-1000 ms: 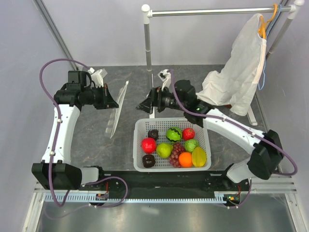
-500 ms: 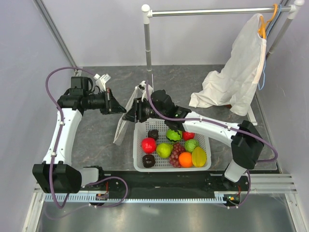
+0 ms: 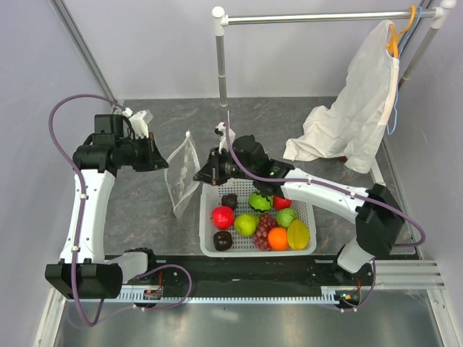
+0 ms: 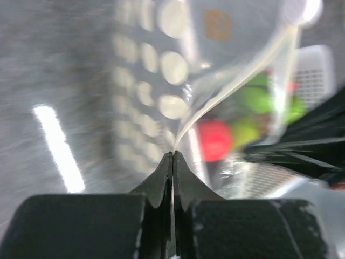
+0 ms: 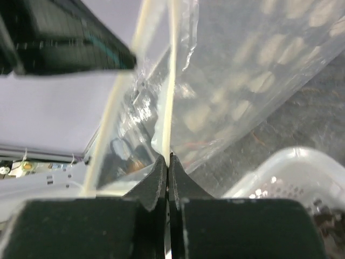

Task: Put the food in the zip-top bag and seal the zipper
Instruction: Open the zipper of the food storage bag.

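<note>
- left gripper [image 3: 166, 159] is clenched on the zip-top bag [image 3: 181, 177], midway along the left lip of its open mouth
- left wrist view: both fingers pressed flat together, with the whitish zipper [image 4: 194, 116] running out from between the tips
- right gripper [image 3: 197, 176] is clamped too, midway along the opposite, right lip
- right wrist view: fingertips closed on a pale zipper strip that rises straight up from them
- a second pale strip bows away to one side in that view, so the bag mouth looks parted there
- bag hangs between the two grippers, zipper edge up, body sagging down and left toward the table [image 3: 145, 210]
- cannot tell if the bottom corner touches the table
- bag sits just left of the white basket [image 3: 253, 252], near its far-left corner
- food [image 3: 246, 224] lies in the basket: red apple [image 3: 223, 216] at left, round green ones [image 3: 287, 217] in the middle, dark brown pieces [image 3: 223, 240] on the left side
- an orange fruit [image 3: 278, 238] and a yellow fruit [image 3: 298, 234] are along the near edge
- white garment [image 3: 362, 101] hangs from the rack [image 3: 318, 16] at back right, well apart from the bag
</note>
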`<action>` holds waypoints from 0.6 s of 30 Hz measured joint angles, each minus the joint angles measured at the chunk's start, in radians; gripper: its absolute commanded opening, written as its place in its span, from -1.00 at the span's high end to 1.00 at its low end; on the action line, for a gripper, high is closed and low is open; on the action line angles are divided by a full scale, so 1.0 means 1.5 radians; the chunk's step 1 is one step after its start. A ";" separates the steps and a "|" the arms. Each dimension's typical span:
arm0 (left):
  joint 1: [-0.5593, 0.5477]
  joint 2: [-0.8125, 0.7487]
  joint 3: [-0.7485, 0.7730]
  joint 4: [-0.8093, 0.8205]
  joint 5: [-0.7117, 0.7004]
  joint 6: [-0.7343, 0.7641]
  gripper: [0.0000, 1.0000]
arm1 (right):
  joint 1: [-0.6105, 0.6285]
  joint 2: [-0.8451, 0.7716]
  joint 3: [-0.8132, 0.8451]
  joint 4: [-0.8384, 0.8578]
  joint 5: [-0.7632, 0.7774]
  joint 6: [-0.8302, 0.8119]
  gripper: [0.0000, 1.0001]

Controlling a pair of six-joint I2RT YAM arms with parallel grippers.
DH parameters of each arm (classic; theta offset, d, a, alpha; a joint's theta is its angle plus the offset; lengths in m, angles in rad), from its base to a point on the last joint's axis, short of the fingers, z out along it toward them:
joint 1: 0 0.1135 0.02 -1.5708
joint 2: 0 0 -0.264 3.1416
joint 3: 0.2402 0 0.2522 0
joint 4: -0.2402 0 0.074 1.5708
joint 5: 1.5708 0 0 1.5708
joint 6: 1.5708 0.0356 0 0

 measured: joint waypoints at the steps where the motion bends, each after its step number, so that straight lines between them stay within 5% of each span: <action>1: 0.000 0.001 0.011 -0.012 -0.037 0.018 0.89 | -0.005 -0.017 -0.016 -0.008 -0.008 0.000 1.00; 5: 0.001 -0.002 0.019 -0.045 -0.138 0.094 0.57 | -0.019 -0.072 -0.052 -0.032 -0.041 0.000 1.00; 9: 0.000 -0.010 -0.006 -0.066 -0.132 0.144 -0.07 | -0.018 -0.079 -0.054 -0.026 -0.064 0.006 1.00; 18: -0.001 0.009 -0.019 -0.078 -0.063 0.168 -0.25 | 0.004 -0.057 -0.053 -0.014 -0.082 0.018 1.00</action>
